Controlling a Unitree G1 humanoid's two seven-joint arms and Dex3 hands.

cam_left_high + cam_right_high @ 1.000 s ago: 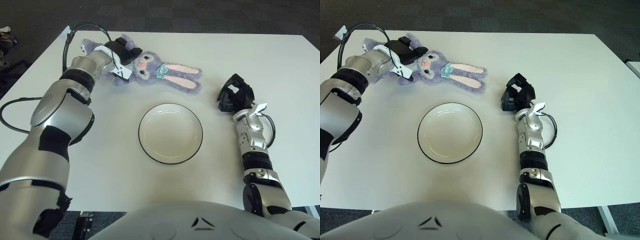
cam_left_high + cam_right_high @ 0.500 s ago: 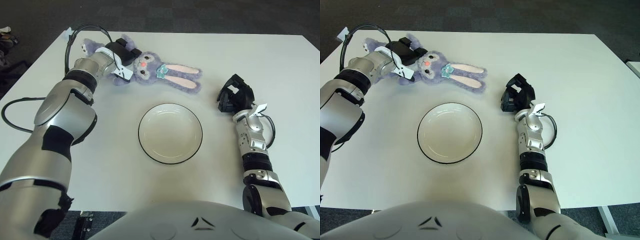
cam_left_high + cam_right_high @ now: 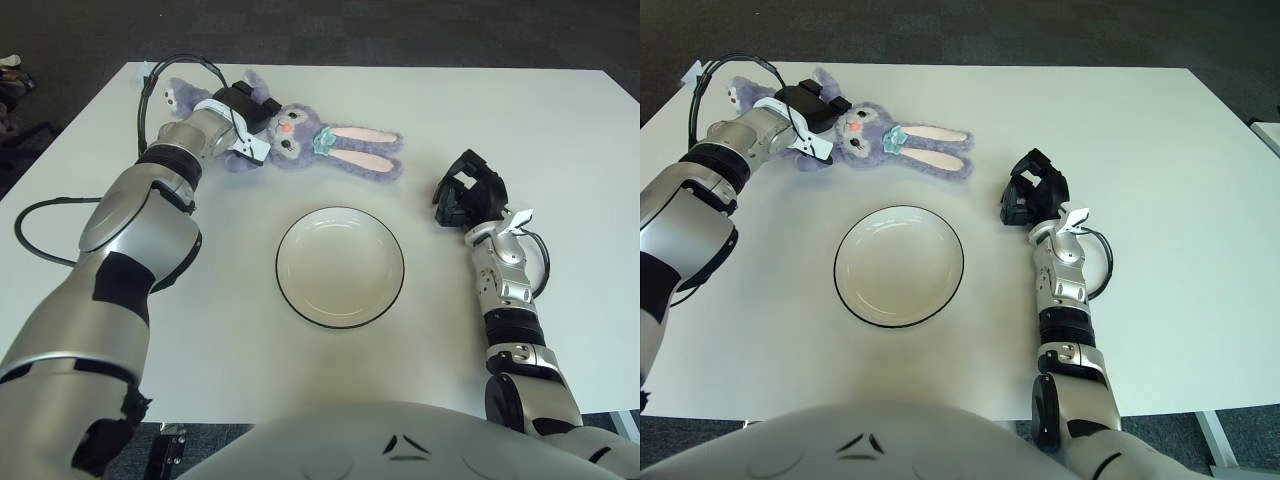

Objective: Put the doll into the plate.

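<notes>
The empty white plate [image 3: 340, 266] sits near the middle of the white table [image 3: 560, 130], nothing lying between it and the doll. To its right, the right hand [image 3: 468, 192] shows with fingers curled on nothing. Toward the far left corner, the purple rabbit doll [image 3: 300, 140] lies flat, ears pointing right, the left hand [image 3: 243, 106] closing on its body. A black cable [image 3: 45, 205] loops at the left edge.

A purple plush bunny doll [image 3: 300, 145] with pink-lined ears and a teal bow lies flat on the far left, ears pointing right. Nearer, centre, sits an empty white round plate with a dark rim [image 3: 340, 267], upright.
</notes>
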